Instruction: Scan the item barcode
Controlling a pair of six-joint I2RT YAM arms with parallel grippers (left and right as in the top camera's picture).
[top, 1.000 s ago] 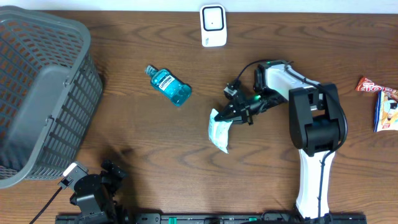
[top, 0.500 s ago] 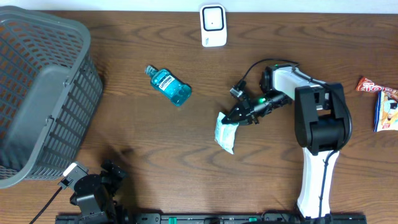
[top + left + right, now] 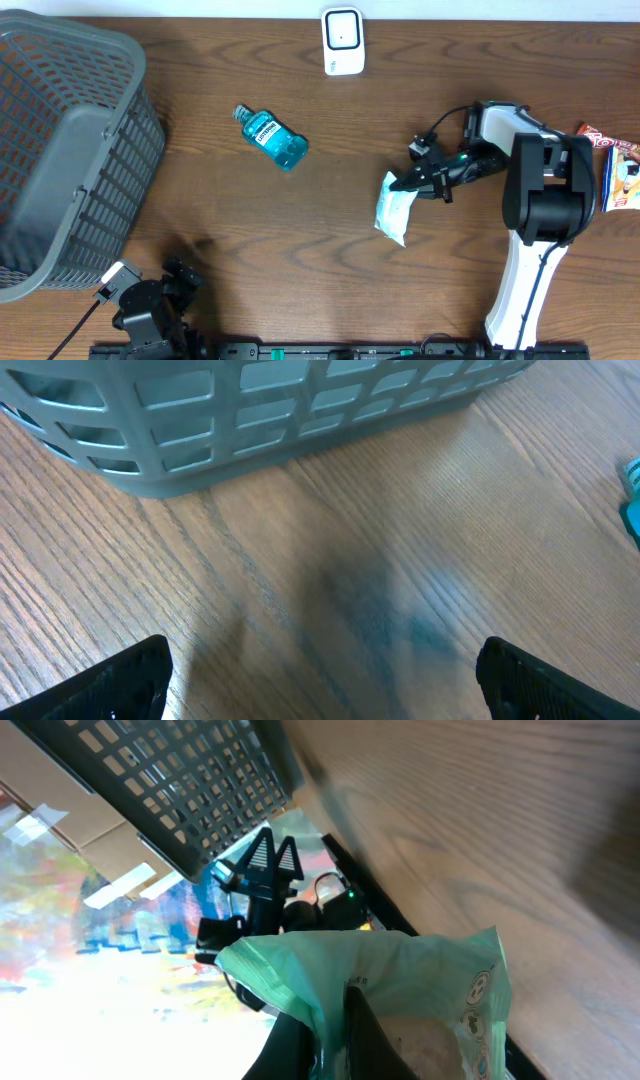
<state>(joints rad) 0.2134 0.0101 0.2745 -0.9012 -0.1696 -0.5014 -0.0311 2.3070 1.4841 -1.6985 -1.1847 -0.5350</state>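
Packet (image 3: 392, 208), pale green and white, pinched at its upper edge by the right gripper (image 3: 400, 183), jaws clamped tight on the crinkled film. Lies right of the middle of the table (image 3: 300, 240), trailing down and left from the fingertips toward the near edge. Cannot tell whether lifted off the wood or resting on it. From the right wrist, fills the lower part of the view, with the dark fingers (image 3: 352, 1025) buried in its folded top.

White scanner (image 3: 342, 40) upright at the far edge, well apart from the packet, up and to the left of it. Blue-green mouthwash bottle (image 3: 270, 137) with a blue cap on its side between scanner and basket (image 3: 60, 150), left of the packet and apart from it. Basket grey and slatted, taking up the table's left side. Two snack wrappers (image 3: 615, 165) at the right edge, just beyond the right arm's elbow.

At the near left corner, left gripper (image 3: 322, 655) low over the table, jaws spread fully wide and holding nothing. Only bare wood grain between the two black fingertips, the basket's wall across the top of that view, a sliver of the bottle at the right margin.
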